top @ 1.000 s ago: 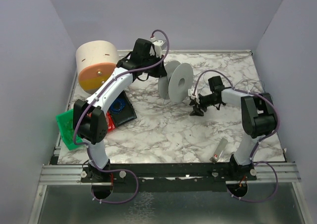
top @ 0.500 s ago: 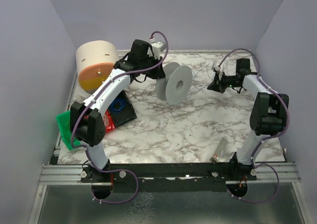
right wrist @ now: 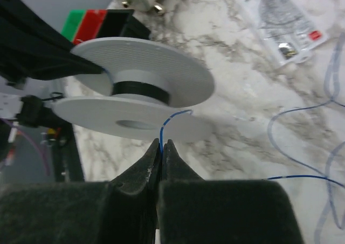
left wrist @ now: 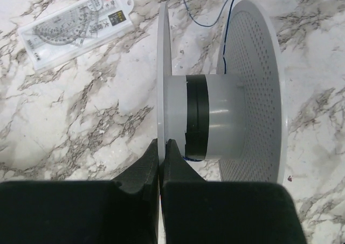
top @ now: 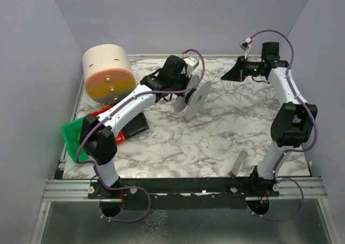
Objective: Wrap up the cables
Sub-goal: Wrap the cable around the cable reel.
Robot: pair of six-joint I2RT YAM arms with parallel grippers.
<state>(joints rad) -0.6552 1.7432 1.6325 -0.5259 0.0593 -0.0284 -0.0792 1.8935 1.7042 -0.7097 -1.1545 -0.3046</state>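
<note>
The left gripper clamps one flange of the spool; the hub sits just ahead of its fingertips. The right gripper pinches the thin cable, which runs ahead to the spool.

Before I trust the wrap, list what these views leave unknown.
Right wrist: the wire vanishes inside the right gripper; its loose loops leave the right edge.
Left wrist: the left gripper covers the spool's lower rim.
Top view: wire too thin to trace on the marble table.

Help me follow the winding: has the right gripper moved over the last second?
Yes. The right gripper, shut on the cable, moved toward the table's far edge.
</note>
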